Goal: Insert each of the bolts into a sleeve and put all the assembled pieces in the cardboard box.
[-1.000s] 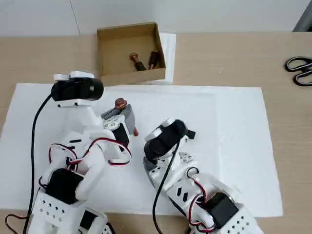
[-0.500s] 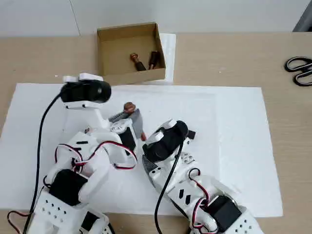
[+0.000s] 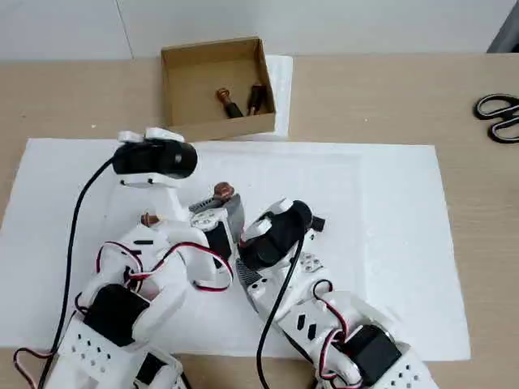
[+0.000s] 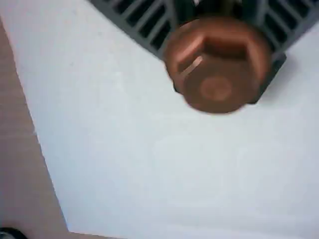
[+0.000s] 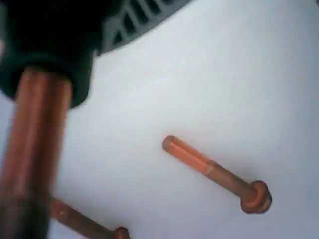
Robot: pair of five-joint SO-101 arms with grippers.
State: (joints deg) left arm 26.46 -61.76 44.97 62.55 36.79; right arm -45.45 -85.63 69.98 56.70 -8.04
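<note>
Well off to the right of the cardboard box point(image 3: 223, 127), the scissors point(image 3: 499, 117) run off the edge, and the pieces point(image 3: 229, 104) inside the box are too small to sort out. Up close the gripped bolt point(image 4: 218, 64) blurs, head hiding its shank; the sleeve point(image 5: 47, 50) blurs too, and a loose bolt point(image 5: 84, 221) is cut off.

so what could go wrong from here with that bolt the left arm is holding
1. The left gripper holds the copper bolt very near the right arm; the arms might bump and knock the bolt askew or loose.
2. A loose bolt lies on the white paper close by; an arm could sweep it and it may roll away.
</note>
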